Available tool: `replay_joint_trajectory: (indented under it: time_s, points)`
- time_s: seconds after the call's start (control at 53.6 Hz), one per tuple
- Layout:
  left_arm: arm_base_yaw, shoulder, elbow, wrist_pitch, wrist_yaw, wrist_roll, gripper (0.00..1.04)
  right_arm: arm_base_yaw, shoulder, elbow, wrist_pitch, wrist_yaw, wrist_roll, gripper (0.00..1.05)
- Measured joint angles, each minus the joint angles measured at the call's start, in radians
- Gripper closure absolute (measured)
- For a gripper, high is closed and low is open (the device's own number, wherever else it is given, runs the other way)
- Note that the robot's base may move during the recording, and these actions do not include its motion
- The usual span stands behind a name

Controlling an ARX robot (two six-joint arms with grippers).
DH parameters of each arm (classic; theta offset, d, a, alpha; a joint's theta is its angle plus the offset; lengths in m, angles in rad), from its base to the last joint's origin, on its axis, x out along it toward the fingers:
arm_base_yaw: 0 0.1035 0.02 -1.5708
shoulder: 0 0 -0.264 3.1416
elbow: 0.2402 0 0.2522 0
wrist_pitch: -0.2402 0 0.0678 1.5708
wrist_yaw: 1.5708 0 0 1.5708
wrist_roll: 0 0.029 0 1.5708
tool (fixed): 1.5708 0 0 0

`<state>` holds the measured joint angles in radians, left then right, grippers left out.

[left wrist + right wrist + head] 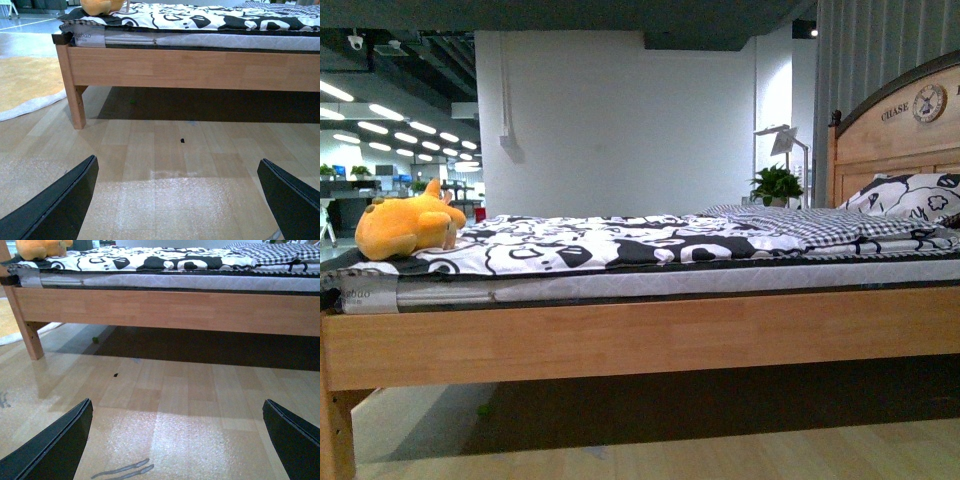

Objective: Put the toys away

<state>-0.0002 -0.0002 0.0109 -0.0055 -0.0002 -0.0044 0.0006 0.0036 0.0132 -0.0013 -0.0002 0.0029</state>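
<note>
On the bed, the plush toy is judged soft, light, best gripped mid-body; left gripper and right gripper are spread

Wooden bed frame, black-and-white patterned bedding, arched headboard, white wall behind, potted plant, ceiling strip lights, pale wood floor, yellow rug.

Only "CHASE" is legible, on the headboard. The mattress tag, well beyond the left gripper, is too blurry.
</note>
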Motion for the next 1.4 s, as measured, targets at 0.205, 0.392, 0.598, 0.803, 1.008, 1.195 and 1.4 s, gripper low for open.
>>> replay_joint_trajectory:
  time_s: [0.205,0.392,0.598,0.803,1.008,1.195,1.4]
  points:
    - [0.000,0.000,0.000,0.000,0.000,0.000,0.06,0.000,0.000,0.000,0.000,0.000,0.000,0.00]
    - [0.000,0.000,0.000,0.000,0.000,0.000,0.06,0.000,0.000,0.000,0.000,0.000,0.000,0.00]
    - [0.000,0.000,0.000,0.000,0.000,0.000,0.06,0.000,0.000,0.000,0.000,0.000,0.000,0.00]
    - [0.000,0.000,0.000,0.000,0.000,0.000,0.06,0.000,0.000,0.000,0.000,0.000,0.000,0.00]
    - [0.000,0.000,0.000,0.000,0.000,0.000,0.06,0.000,0.000,0.000,0.000,0.000,0.000,0.00]
    - [0.000,0.000,0.000,0.000,0.000,0.000,0.06,0.000,0.000,0.000,0.000,0.000,0.000,0.00]
    - [0.000,0.000,0.000,0.000,0.000,0.000,0.06,0.000,0.000,0.000,0.000,0.000,0.000,0.00]
